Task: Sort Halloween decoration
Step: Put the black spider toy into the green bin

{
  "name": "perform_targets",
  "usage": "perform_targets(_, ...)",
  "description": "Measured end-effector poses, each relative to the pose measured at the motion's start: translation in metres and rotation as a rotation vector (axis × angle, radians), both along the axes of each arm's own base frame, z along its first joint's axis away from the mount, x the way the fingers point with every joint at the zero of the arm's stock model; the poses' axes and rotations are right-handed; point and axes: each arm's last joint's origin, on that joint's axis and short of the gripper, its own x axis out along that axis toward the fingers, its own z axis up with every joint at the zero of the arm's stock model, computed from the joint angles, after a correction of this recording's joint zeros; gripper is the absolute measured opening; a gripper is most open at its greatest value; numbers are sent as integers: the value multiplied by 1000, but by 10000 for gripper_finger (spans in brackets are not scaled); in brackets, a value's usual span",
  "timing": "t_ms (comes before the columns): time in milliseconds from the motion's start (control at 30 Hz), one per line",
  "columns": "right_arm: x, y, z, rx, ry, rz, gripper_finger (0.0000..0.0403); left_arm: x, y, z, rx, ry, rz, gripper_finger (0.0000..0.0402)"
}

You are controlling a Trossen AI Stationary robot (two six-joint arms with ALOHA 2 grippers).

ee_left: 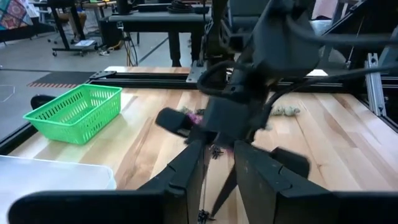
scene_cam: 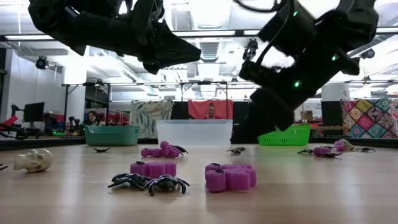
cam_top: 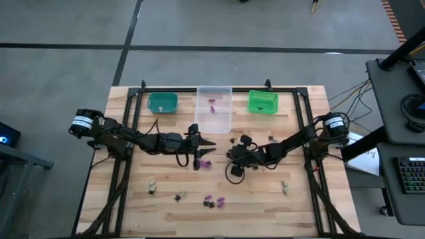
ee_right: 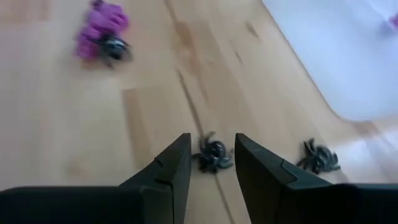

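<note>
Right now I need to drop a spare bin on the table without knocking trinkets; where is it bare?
Bare wood lies left of the teal bin down the table's left side, and right of the green bin. It is crowded mid-table around the left gripper and right gripper, and along the front row of trinkets.

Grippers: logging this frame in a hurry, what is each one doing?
Left gripper: raised over the table's middle, holding a black spider.
Right gripper: open, fingers either side of a black spider on the table, not gripped yet.

Right hand (ee_right: 211,163) hides part of a black spider (ee_right: 212,154).
</note>
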Motion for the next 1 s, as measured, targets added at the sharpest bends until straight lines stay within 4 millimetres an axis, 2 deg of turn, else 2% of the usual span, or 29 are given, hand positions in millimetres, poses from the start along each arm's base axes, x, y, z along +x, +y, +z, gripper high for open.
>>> perform_targets(267, 3, -3, -14, 36, 14, -35, 132, 0, 0, 0, 0, 0, 0, 75)
perform_targets(533, 3, -3, -18, 34, 25, -29, 109, 0, 0, 0, 0, 3, 0, 75)
perform_targets(700, 1, -2, -6, 46, 7, -15, 97, 1, 0, -11, -11, 80, 3, 75)
perform_targets(900, -9, -2, 24, 93, -12, -4, 94, 12, -3, -40, -64, 117, 2, 75)
perform_targets(1000, -17, -4, 39, 194, -12, -45, 95, 24, -4, -54, -78, 137, 7, 75)
